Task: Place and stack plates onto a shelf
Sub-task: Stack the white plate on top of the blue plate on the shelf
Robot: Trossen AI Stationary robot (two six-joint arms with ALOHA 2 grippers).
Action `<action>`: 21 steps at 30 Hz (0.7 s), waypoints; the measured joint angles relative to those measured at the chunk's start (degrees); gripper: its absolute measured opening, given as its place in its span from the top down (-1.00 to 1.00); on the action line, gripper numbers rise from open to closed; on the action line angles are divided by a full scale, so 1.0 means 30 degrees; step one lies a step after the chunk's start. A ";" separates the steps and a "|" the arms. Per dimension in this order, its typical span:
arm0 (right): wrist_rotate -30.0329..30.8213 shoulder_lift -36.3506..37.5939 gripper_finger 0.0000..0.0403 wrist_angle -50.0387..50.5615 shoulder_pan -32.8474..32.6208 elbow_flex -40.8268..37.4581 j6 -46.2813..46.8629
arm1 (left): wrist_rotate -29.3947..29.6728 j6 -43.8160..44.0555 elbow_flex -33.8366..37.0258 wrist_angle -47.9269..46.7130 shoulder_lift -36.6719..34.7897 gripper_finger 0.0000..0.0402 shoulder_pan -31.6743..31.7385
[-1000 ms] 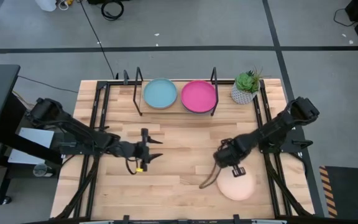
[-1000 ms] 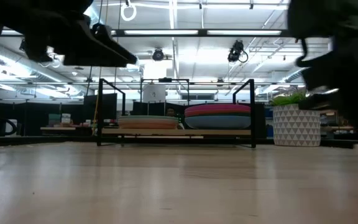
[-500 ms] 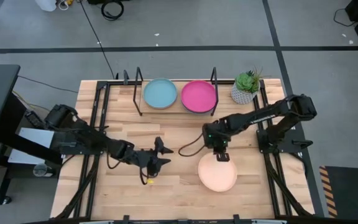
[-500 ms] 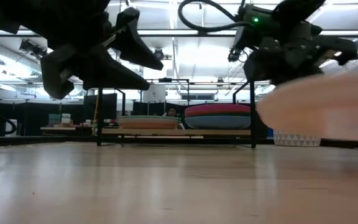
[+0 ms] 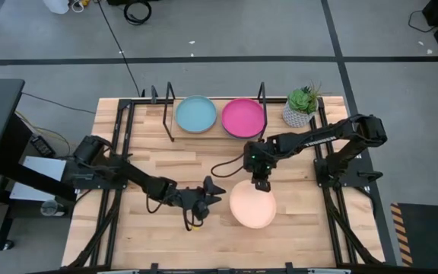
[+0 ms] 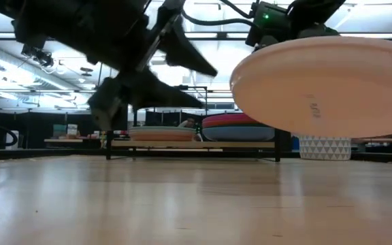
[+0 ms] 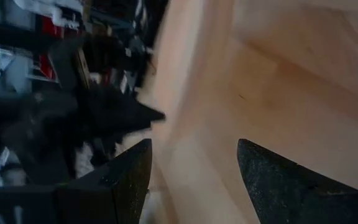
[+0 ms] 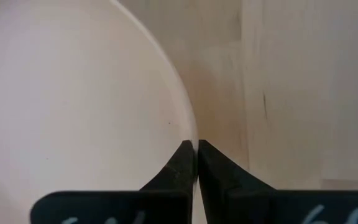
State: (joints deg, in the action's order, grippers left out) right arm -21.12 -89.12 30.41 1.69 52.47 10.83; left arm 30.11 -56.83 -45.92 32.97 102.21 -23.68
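The table (image 5: 128,228) carries the shelf (image 5: 215,135) at its far edge, already bearing 2 stacks, 1 topped by a light blue plate (image 5: 195,114), 1 by a magenta plate (image 5: 242,117). The salmon plate (image 5: 252,205) is left: the right gripper (image 5: 261,185) is clamped on its rim, airborne. The left gripper (image 5: 212,191), fingers apart, sits just beside it. Only the low view shows the stacks' layers.
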 joint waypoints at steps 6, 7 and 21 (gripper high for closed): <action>-0.0031 0.0000 0.92 -0.0545 0.0022 0.0007 0.0408 | -0.0965 -0.0938 -0.0763 0.0092 0.0124 -0.21 0.0120; -0.0097 0.0000 0.92 -0.0681 0.0022 0.0007 0.0408 | -0.1209 -0.0991 -0.0803 0.0050 0.0124 -0.21 0.0175; -0.0387 0.0000 0.92 -0.2095 0.0132 0.0007 0.0929 | -0.3261 -0.3297 -0.0870 0.0629 0.0590 0.02 0.0831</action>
State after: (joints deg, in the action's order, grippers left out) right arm -22.28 -89.12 24.13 2.09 52.49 13.62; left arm 20.32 -66.73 -48.53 34.86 103.98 -21.19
